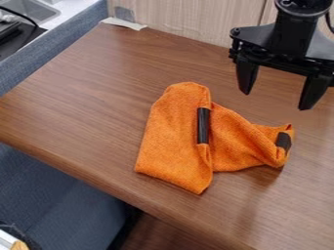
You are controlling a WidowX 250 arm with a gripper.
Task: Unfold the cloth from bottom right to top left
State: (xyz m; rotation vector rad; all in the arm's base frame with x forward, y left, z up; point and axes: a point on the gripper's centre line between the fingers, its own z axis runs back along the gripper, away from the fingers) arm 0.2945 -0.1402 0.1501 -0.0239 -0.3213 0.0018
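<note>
One orange cloth [173, 141], bearing two black patches, lies bunched at the table's [85, 97] centre; the one gripper [275, 93], at two o'clock, is spread wide, holding nothing. One sink [29, 10] sits at eleven.

Brown wood-grain tabletop [98, 78], seen at downward slant. Near middle, orange cloth [171, 146] lying crumpled and folded: broad flap on left, narrower twisted part on right. Upright black strip [203, 125] on cloth's middle fold; second black patch [283, 141] at right end. Upper right, black end effector [275, 100] above tabletop, fingers spread wide, apart from cloth. Behind, pale wood panel [196, 19]. Upper left corner, part of metal sink [44, 13]. Lower left, blue-grey upholstery [58, 195].
</note>
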